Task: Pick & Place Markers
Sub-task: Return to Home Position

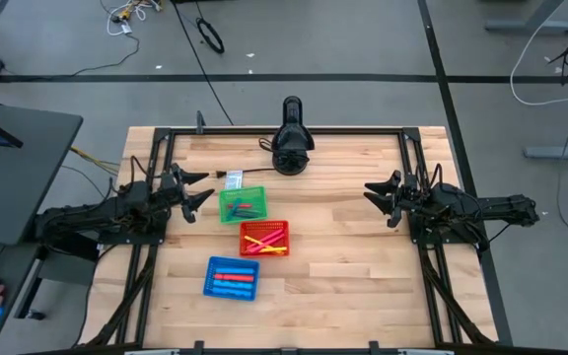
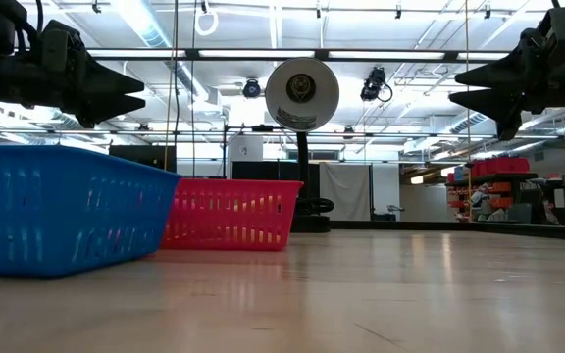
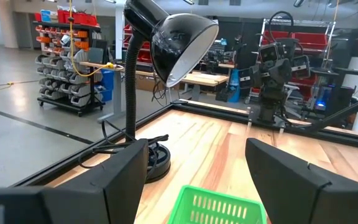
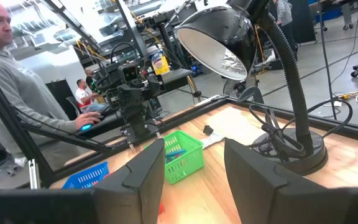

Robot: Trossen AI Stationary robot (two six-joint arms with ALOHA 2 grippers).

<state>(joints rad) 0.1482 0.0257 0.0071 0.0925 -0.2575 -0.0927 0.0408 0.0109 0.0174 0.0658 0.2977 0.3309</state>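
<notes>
Wooden table (image 1: 353, 256): three baskets (image 1: 244, 240), lamp (image 1: 291, 148)

Bright, even light from ceiling strips (image 2: 150, 25). Table (image 2: 361, 294) carries a soft sheen and a faint reflection of the blue basket (image 2: 57, 211). I see only weak shadows.

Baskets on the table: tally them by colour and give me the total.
Green basket: 1
Red basket: 1
Blue basket: 1
Total: 3
</notes>
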